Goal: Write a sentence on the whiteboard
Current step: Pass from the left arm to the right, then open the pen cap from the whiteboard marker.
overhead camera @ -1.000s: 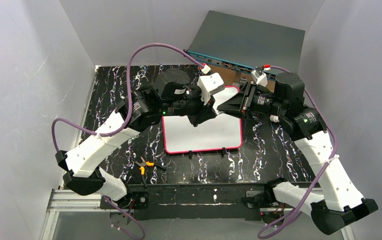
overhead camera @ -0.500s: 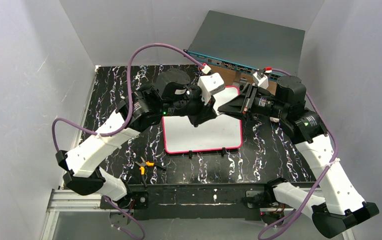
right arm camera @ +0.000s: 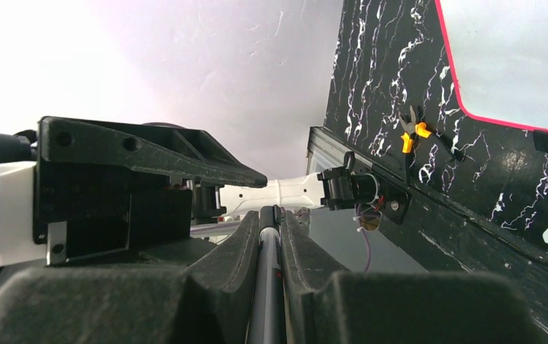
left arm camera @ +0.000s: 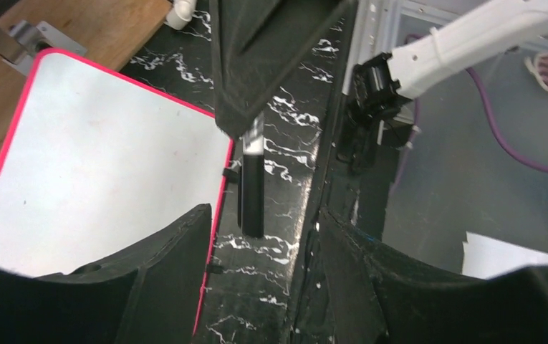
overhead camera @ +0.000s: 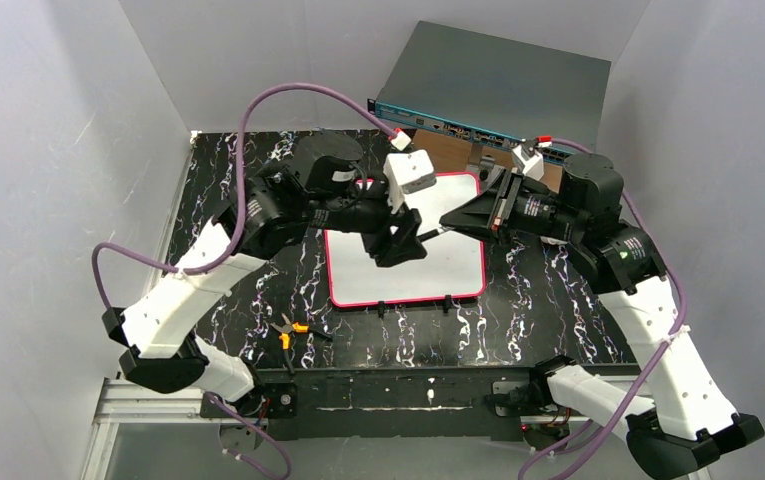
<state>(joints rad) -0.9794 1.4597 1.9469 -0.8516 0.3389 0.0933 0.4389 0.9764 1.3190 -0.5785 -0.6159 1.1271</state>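
**Right gripper clamps the marker; left jaws stand apart around its free end**

The right gripper (overhead camera: 450, 217) is closed tight on a black marker (overhead camera: 430, 232). In the right wrist view the barrel is pinched between its two fingers (right arm camera: 238, 247) with no gap on either side. The marker juts out ahead of those fingertips toward the left gripper (overhead camera: 399, 246), whose jaws stand at a middling width and hold nothing. In the left wrist view the marker's far end reaches in between the left fingers (left arm camera: 174, 258), with a clear strip of table on each side of it. A pale band rings the barrel just ahead of the right fingertips.

The whiteboard (overhead camera: 438, 270) lies flat on the black marbled table (overhead camera: 238, 170), directly below both grippers, which meet over its upper half. From the left wrist, the board spreads out to the left of the left fingers, and its pink-red frame passes under the tip of the left one. Its face shows plain white in every view. How high the marker rides above the board cannot be told.

Beyond the right gripper, past the board's far edge, a wooden panel (overhead camera: 458, 150) sits under a grey-teal network switch (overhead camera: 498, 85). Orange-handled pliers (overhead camera: 289, 331) lie on the table well behind the left gripper, toward the arm bases.
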